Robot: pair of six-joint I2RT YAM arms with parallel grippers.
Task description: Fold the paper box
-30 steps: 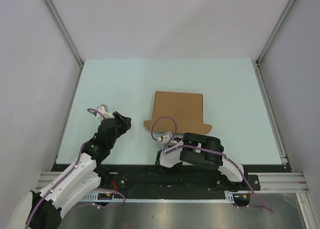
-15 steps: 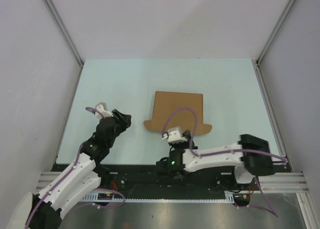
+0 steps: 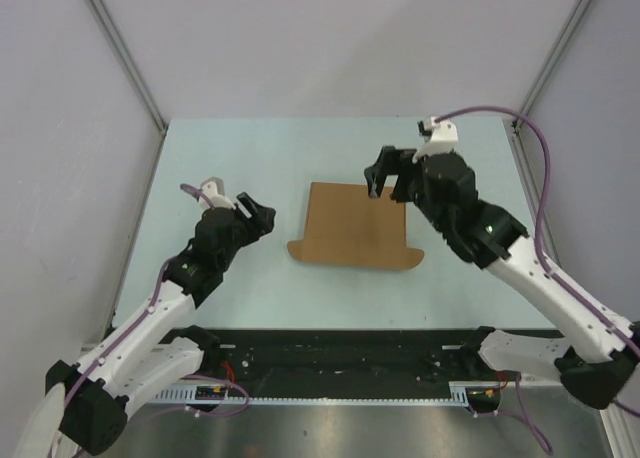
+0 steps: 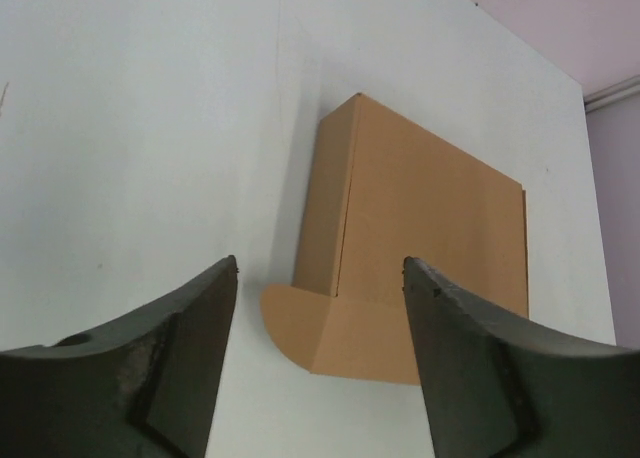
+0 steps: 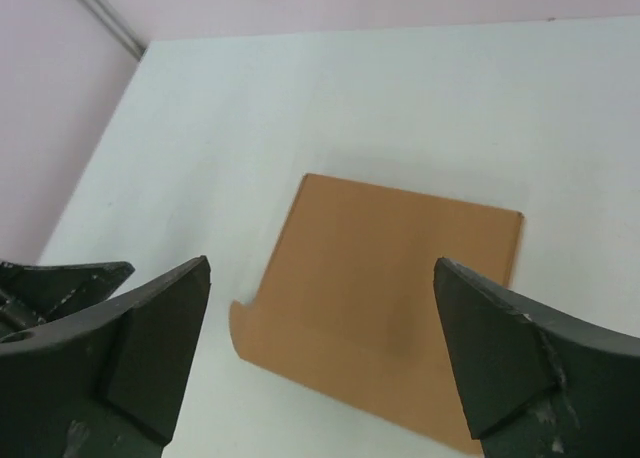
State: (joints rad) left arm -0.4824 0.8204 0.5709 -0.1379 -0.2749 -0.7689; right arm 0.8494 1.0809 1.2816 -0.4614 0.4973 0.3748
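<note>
The paper box (image 3: pixel 355 226) is plain brown cardboard, a shallow rectangle lying in the middle of the table. A flap with rounded ears (image 3: pixel 300 248) spreads flat along its near edge. My left gripper (image 3: pixel 262 218) hovers to the left of the box, open and empty. In the left wrist view the box (image 4: pixel 430 218) lies ahead between the open gripper's (image 4: pixel 320 262) fingers. My right gripper (image 3: pixel 390 183) hangs above the box's far edge, open wide, holding nothing. The right wrist view looks down on the box (image 5: pixel 400 268) below the gripper (image 5: pixel 321 262).
The pale green table top (image 3: pixel 230 158) is bounded by white walls with metal posts (image 3: pixel 125 63) at the left and right. A black rail (image 3: pixel 350 353) with the arm bases runs along the near edge. A purple cable (image 3: pixel 530 148) loops off the right arm.
The right arm has swung up from its folded pose by the base to above the box's far edge and opened its jaws. The left gripper has edged toward the box and opened wider.
</note>
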